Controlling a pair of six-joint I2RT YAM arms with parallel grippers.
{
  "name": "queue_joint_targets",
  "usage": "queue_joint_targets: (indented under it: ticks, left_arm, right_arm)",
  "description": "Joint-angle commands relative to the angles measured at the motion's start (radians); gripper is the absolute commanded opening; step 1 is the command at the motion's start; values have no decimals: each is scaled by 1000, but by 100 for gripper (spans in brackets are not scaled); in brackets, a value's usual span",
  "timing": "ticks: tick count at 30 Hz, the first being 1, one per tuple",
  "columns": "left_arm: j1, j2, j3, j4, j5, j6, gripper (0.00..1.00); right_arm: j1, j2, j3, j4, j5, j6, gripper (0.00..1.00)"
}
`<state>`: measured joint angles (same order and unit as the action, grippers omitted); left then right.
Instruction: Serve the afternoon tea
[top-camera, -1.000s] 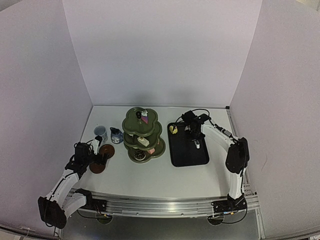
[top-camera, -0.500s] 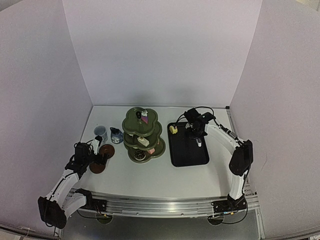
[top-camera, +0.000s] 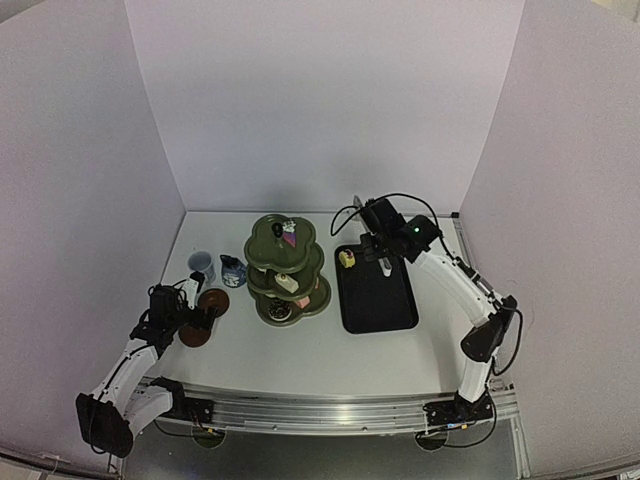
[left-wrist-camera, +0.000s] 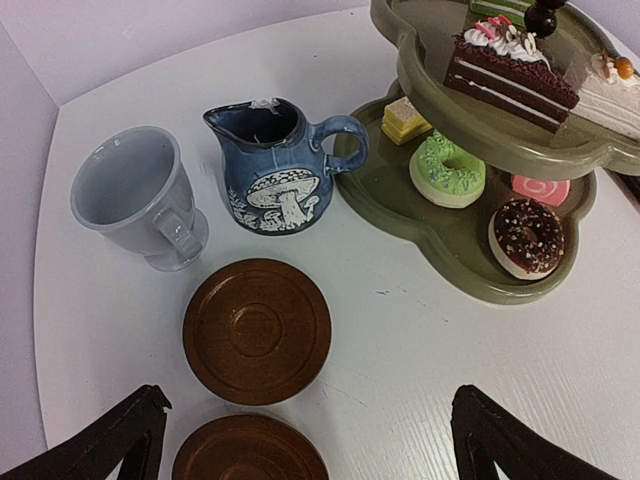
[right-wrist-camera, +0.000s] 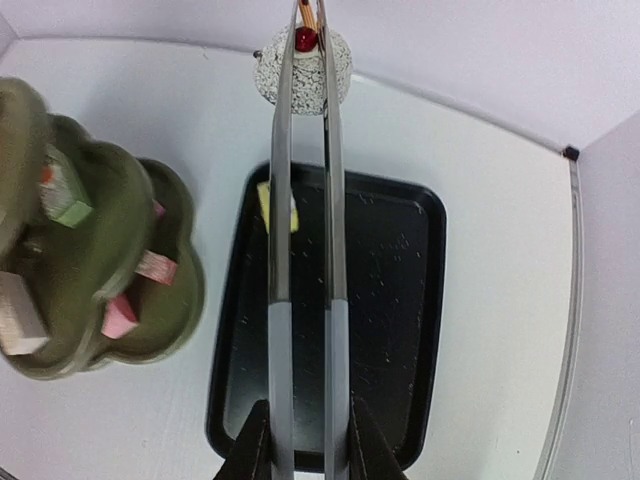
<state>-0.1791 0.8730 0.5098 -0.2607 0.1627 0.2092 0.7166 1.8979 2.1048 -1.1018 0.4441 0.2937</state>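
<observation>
Right wrist shows tongs, clamped in right gripper, pinching pastry; left gripper wide

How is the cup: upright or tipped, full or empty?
Upright and empty: the cup stands on its foot, its inside bare.

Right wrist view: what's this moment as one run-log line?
right gripper shut on tongs | tongs pinching cherry-topped pastry | yellow pastry on tray | left gripper open above saucers
</observation>
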Motion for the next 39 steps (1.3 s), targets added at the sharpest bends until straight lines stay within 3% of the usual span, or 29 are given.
queue_joint_targets:
  ticks: [1, 9, 17, 39]
  left_arm:
    - [5, -2, 29, 22, 10, 3, 100]
    - [5, -2, 29, 21, 17, 1, 100]
    - [5, -2, 29, 21, 17, 1, 100]
    - [5, -2, 30, 19, 24, -1, 100]
  right_arm:
    - [96, -82, 157, 16, 106, -41, 0]
    - [300, -11, 341, 75, 142, -179, 0]
    - [423, 56, 384, 221, 8, -268, 0]
    - [457, 92, 149, 197, 106, -285, 0]
